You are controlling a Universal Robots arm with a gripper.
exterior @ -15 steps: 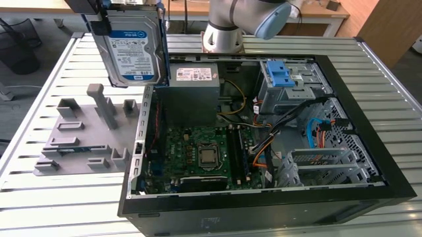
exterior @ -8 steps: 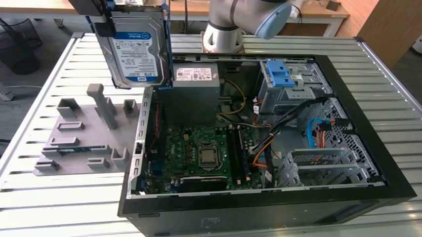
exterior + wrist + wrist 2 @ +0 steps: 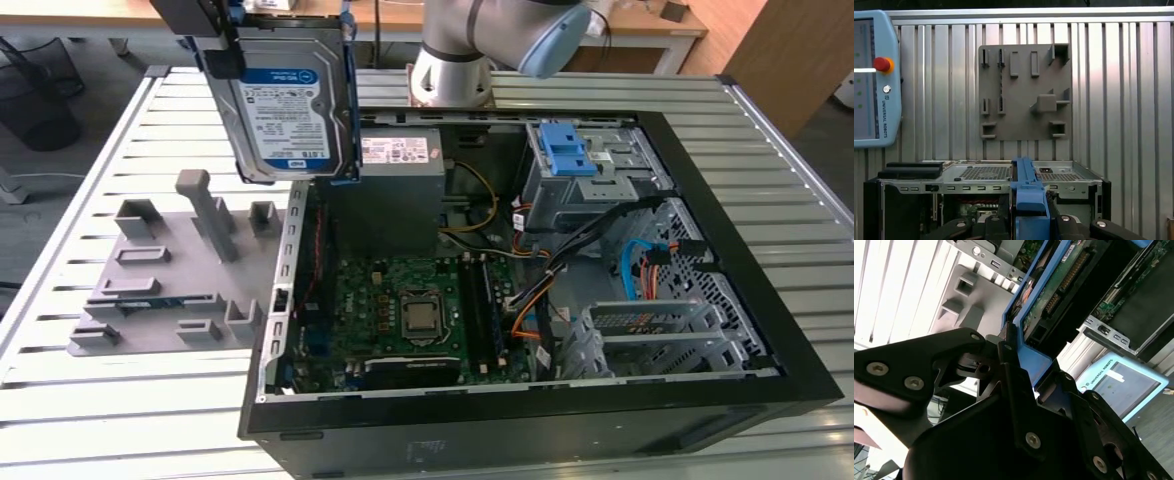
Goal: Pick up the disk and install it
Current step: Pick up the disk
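Observation:
The disk (image 3: 287,100), a silver drive with a blue-and-white label in a thin blue bracket, hangs upright in the air above the case's edge on the exterior view's left. My gripper (image 3: 220,55) is shut on its upper end. In the second wrist view the black fingers (image 3: 1006,365) clamp the blue bracket (image 3: 1029,355), and the disk's green circuit-board side (image 3: 1054,295) stretches away from them. In the first wrist view the disk's blue edge (image 3: 1026,192) rises from between the gripper's (image 3: 1029,225) jaws, over the case wall.
The open black computer case (image 3: 787,360) lies on a slatted metal table (image 3: 120,150). Inside are a motherboard (image 3: 414,310), a grey power-supply box (image 3: 400,170), and a drive cage with blue latch tabs (image 3: 567,150). A grey fixture plate (image 3: 160,280) lies beside the case. A teach pendant (image 3: 874,80) rests on the slats.

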